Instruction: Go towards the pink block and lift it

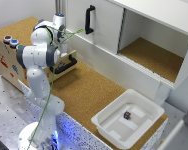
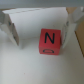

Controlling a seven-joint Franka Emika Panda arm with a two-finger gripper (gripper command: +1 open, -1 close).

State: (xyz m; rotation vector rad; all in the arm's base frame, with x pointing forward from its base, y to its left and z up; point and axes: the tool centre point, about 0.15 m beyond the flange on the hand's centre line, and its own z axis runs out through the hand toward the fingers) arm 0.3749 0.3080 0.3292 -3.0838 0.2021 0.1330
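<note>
In the wrist view the pink block [image 2: 50, 41], a cube with a black N on its top face, rests on a white surface. My gripper [image 2: 41, 39] is open and straddles it. One white finger [image 2: 10, 27] stands well off one side of the block and the other finger [image 2: 71, 25] stands close to the opposite side. Neither finger touches the block. In the exterior view the arm [image 1: 41, 47] bends over the wooden counter at the exterior view's left, and its own links hide the gripper and the block.
A white cabinet with a black handle [image 1: 89, 19] and an open compartment [image 1: 151, 55] runs along the back. A white bin [image 1: 106, 125] at the exterior view's right holds a small dark object [image 1: 127, 115]. A wooden box with coloured buttons [image 1: 10, 41] stands at the left.
</note>
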